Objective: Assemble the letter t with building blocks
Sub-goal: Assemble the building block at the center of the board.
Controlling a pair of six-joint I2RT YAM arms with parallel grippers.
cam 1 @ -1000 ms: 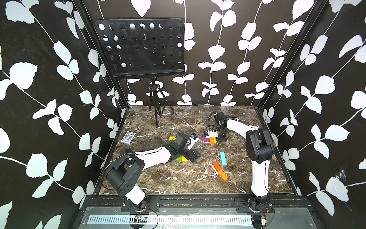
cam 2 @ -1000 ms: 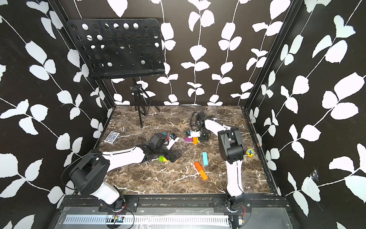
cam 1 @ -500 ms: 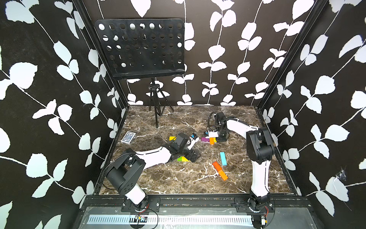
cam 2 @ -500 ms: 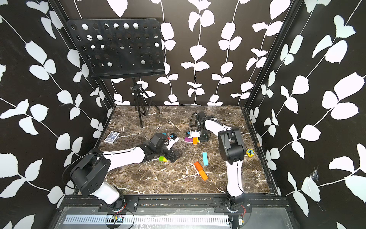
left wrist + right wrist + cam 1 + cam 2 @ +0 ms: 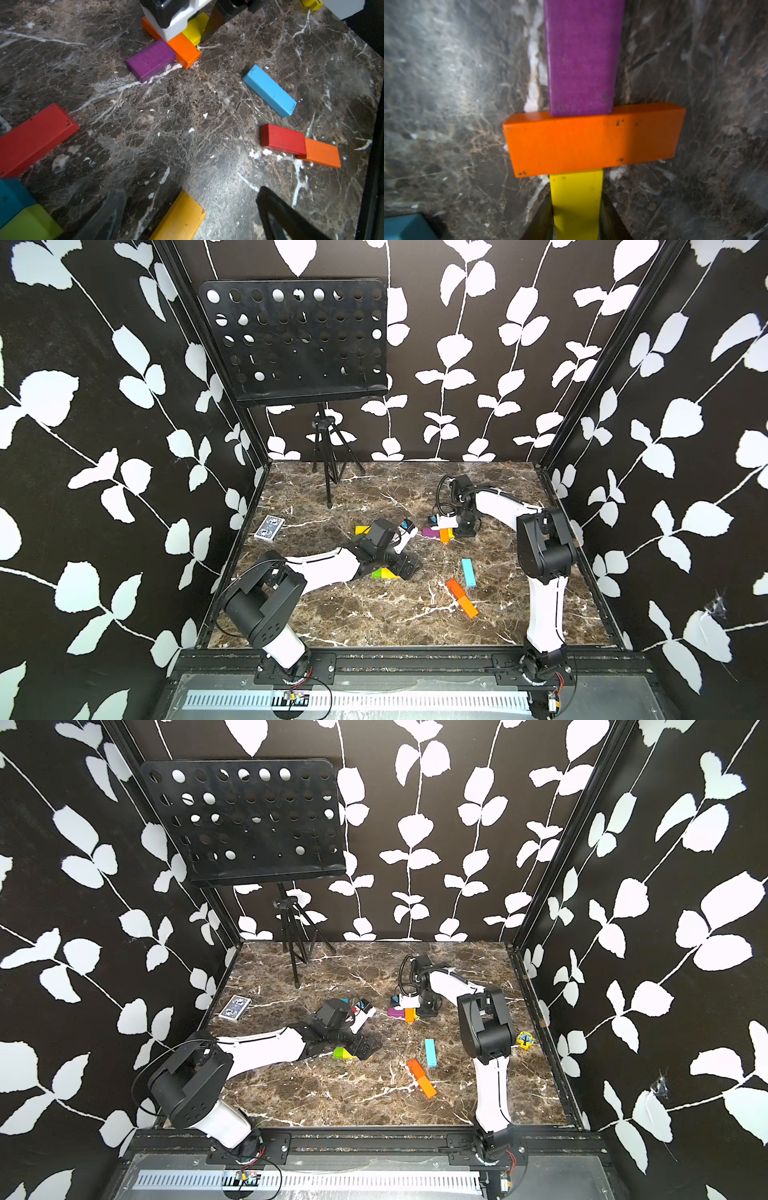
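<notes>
In both top views the t is taking shape just right of the middle of the surface [image 5: 374,626]. A purple bar [image 5: 431,532] butts against an orange bar [image 5: 444,536], and the right end effector [image 5: 454,528] is down low over them. The left end effector [image 5: 401,566] lies nearer the middle. Loose bars, a cyan bar [image 5: 468,572] among them, sit well apart toward the front.

From the left wrist, that arm's fingers [image 5: 280,218] stand wide apart and hold nothing. An amber bar [image 5: 178,216] lies on the surface between them.

From the right wrist, the yellow bar [image 5: 576,203] sits in a narrow grip, with a dark finger against each long side. Its end meets the orange bar's long side, opposite the purple bar and in line with it. The orange bar sticks out further on one side than the other.

The step looks to be setting down this yellow stub. To do it well, I'd part the fingers evenly, only enough to clear the bar. Then I'd rise straight up, so that neither finger drags the bar off the orange one or out of line with the purple.

Against a second ago, the top views look the same — arms, t and loose bars all sit where they were.
</notes>
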